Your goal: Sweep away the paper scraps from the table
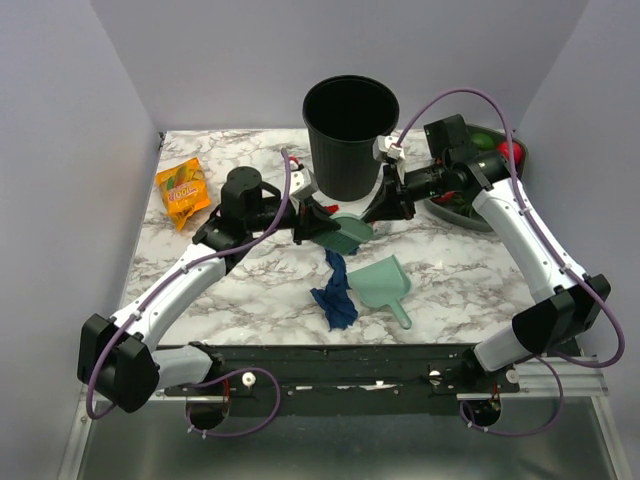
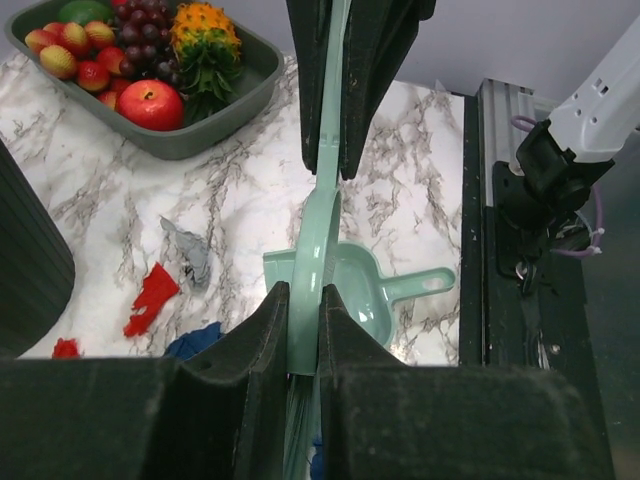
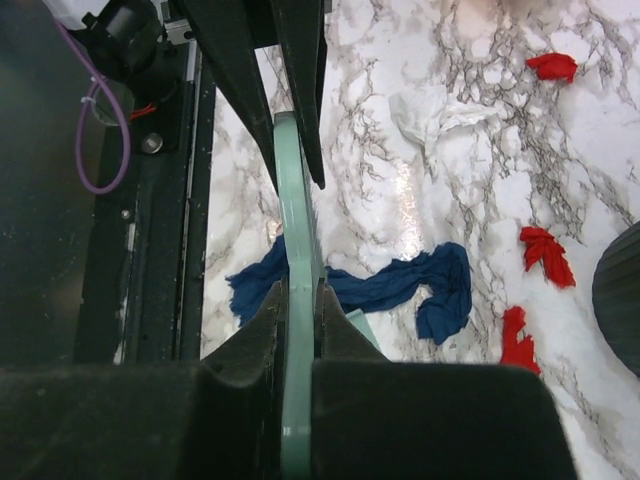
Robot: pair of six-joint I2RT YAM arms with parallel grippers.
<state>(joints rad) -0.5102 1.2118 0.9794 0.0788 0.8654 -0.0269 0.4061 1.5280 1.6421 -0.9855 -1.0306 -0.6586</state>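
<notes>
Both grippers are shut on one teal hand brush [image 1: 341, 233] and hold it above the table [image 1: 250, 280], in front of the black bin. My left gripper [image 1: 318, 222] grips one end [image 2: 303, 300]. My right gripper [image 1: 376, 212] grips the other end [image 3: 298, 300]. Red paper scraps lie on the marble below: two in the left wrist view [image 2: 150, 298] [image 2: 66, 347], three in the right wrist view [image 3: 553, 66] [image 3: 545, 250] [image 3: 516, 340]. The teal dustpan [image 1: 384, 283] lies flat on the table, also in the left wrist view [image 2: 375, 290].
A tall black bin [image 1: 350, 135] stands at the back centre. A blue cloth [image 1: 335, 295] lies beside the dustpan. An orange snack packet [image 1: 182, 190] is at the back left. A fruit tray [image 1: 470, 212] is at the right. A pale crumpled scrap [image 3: 430, 110] lies near the red bits.
</notes>
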